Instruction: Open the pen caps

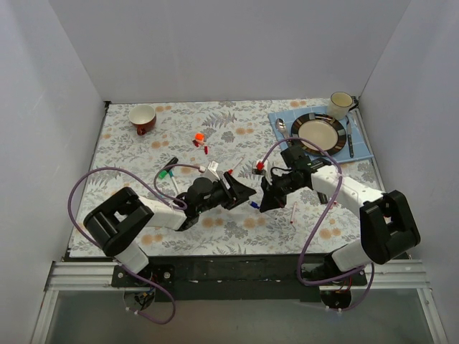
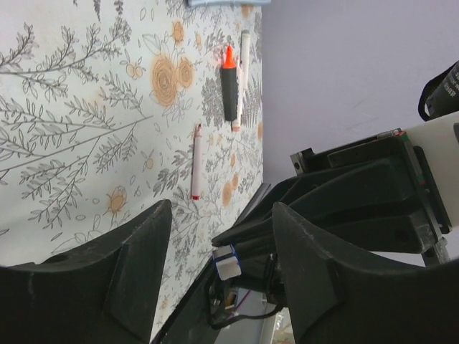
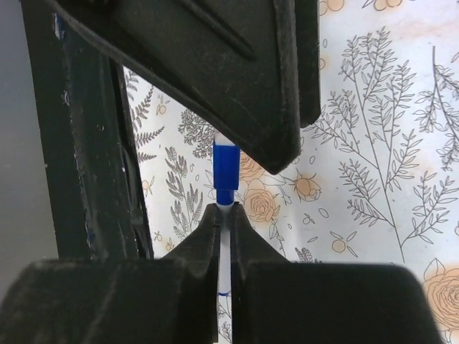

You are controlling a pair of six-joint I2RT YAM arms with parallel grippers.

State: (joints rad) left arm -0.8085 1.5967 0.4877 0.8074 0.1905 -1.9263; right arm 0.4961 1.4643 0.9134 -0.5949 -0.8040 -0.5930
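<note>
Blue pen cap (image 3: 225, 172) takes centre stage, sitting on the end of a thin white pen (image 3: 226, 247). The right gripper (image 3: 225, 221) has that pen pinched tight between its fingers (image 3: 201, 247), jaws nearly together with only the barrel between them. The cap pokes out just past those fingertips, up off the table. Its far end is tucked under one dark finger of the left gripper (image 2: 220, 208); whether the two touch, I cannot tell.

From the left wrist, that gripper's fingers (image 2: 136, 265) stand wide apart. A blue-edged pen end shows in the gap between them, with nothing clamped.

Overhead, the two grippers meet nose to nose near the middle of the floral tablecloth (image 1: 129, 154), left arm reaching in from the left and right arm from the right.

Out on the cloth lies a black marker with an orange tip (image 2: 229, 89), with a red-ended white pen (image 2: 195, 161) nearer the left wrist camera. A green-capped pen (image 1: 166, 172) lies left of the grippers, and a small orange piece (image 1: 199, 135) sits farther back.

In the far left corner stands a red mug (image 1: 143, 119). At far right, a blue mat (image 1: 362, 147) carries a plate (image 1: 296, 131), a spoon (image 1: 282, 127) and a knife (image 1: 351, 140), with a cream mug (image 1: 341, 104) at its far edge.
</note>
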